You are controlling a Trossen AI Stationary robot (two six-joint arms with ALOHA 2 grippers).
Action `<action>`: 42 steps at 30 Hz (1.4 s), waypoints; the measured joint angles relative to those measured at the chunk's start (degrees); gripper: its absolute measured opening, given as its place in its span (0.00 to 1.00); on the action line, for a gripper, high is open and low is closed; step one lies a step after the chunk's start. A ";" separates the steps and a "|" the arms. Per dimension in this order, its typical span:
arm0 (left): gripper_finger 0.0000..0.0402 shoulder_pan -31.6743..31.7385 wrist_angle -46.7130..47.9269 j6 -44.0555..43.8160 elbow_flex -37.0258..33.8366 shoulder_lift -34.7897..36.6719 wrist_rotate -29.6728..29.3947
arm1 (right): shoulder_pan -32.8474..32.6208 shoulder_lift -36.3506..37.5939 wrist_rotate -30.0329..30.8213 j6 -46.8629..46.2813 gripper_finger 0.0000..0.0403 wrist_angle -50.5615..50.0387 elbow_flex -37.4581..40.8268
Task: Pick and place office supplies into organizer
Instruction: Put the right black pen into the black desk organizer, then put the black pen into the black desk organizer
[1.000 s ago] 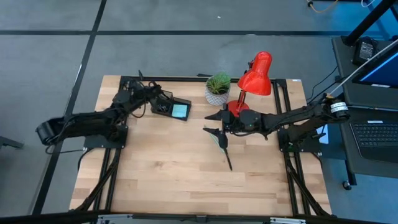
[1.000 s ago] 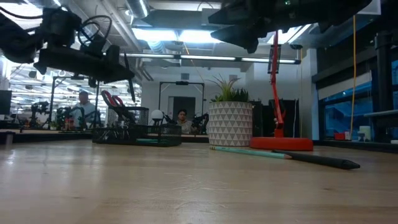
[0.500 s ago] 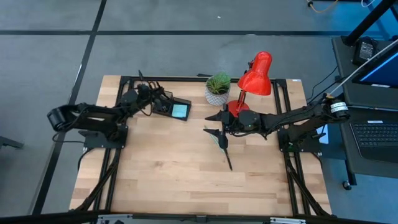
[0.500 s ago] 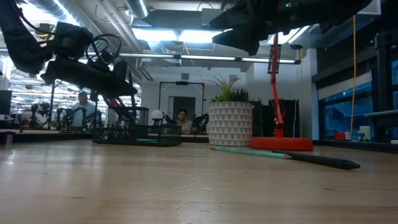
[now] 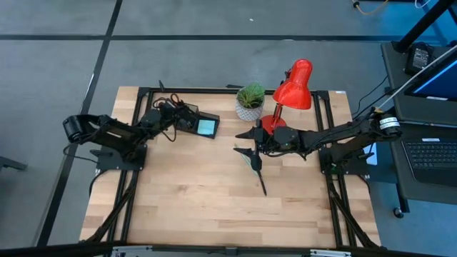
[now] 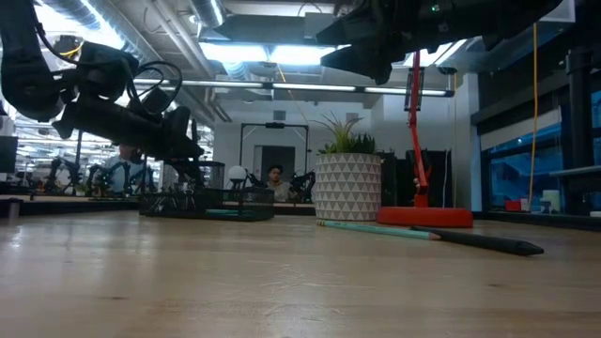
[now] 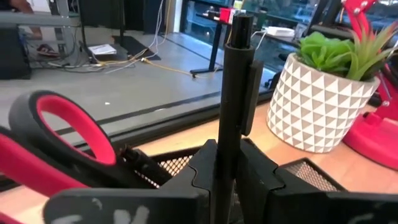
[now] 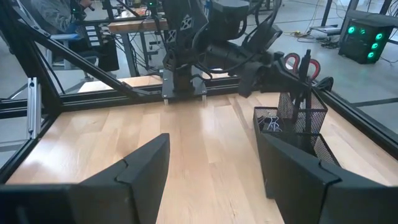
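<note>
A: Organizer (image 5: 198,125) check: it sits at the back left of the table (image 5: 214,207), with red-handled scissors (image 7: 59,140) already standing in its mesh cup.

B: Yep, and your left gripper (image 7: 231,163) is right over it, clenched on a black pen (image 7: 236,87) that stands upright between the fingers (image 7: 261,177). From the left wrist view the pen's lower end is hidden behind the gripper, so I can't tell whether it's inside a compartment.

A: What about your other arm?

B: Your right gripper (image 5: 246,140) hangs above the middle of the table with its fingers spread wide, grasping nothing. Just under and beside it on the table lie a teal pencil (image 6: 376,228) and another black pen (image 6: 484,241), touching at one end, near the potted plant (image 5: 250,101) and the red lamp (image 5: 294,86).

A: Notepad?

B: The light-blue pad (image 5: 206,127) lies in the organizer's right part.
</note>
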State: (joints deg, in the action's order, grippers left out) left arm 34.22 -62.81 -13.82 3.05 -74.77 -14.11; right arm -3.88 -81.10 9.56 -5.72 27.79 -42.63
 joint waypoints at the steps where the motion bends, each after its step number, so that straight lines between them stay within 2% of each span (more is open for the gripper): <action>1: 0.09 0.00 -0.04 0.00 0.00 -0.30 0.00 | 0.00 0.00 0.00 0.04 0.62 0.00 0.00; 8: 0.14 0.00 -0.48 0.02 0.00 -1.35 0.04 | 0.00 -0.02 -0.02 0.00 0.62 -0.13 0.00; 18: 0.15 0.00 -0.64 0.15 0.00 -1.39 0.04 | -0.02 -0.02 -0.04 -0.03 0.62 -0.20 0.00; 25: 0.21 0.00 -6.40 5.48 -0.04 0.52 0.32 | -0.31 -0.02 -0.20 -0.09 0.62 -1.71 0.00; 30: 0.25 0.00 -7.34 7.01 -0.04 4.58 7.69 | -0.97 -0.02 -0.20 -0.20 0.62 -4.48 0.00; 36: 0.28 -0.04 -7.32 6.71 -0.04 7.38 24.53 | -2.81 -0.04 -2.17 -0.46 0.62 -6.95 0.00; 39: 0.27 0.00 -7.32 6.21 -0.04 8.24 28.37 | -4.02 -0.04 -3.67 -1.68 0.62 -6.95 0.00; 42: 0.27 0.00 -7.31 6.42 -0.04 9.07 28.73 | -5.07 -0.04 -3.66 -1.93 0.62 -7.02 0.00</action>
State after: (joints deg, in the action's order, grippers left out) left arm 34.22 -70.11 -7.40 3.01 -65.69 14.62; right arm -8.95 -81.14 5.91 -7.65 20.78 -42.63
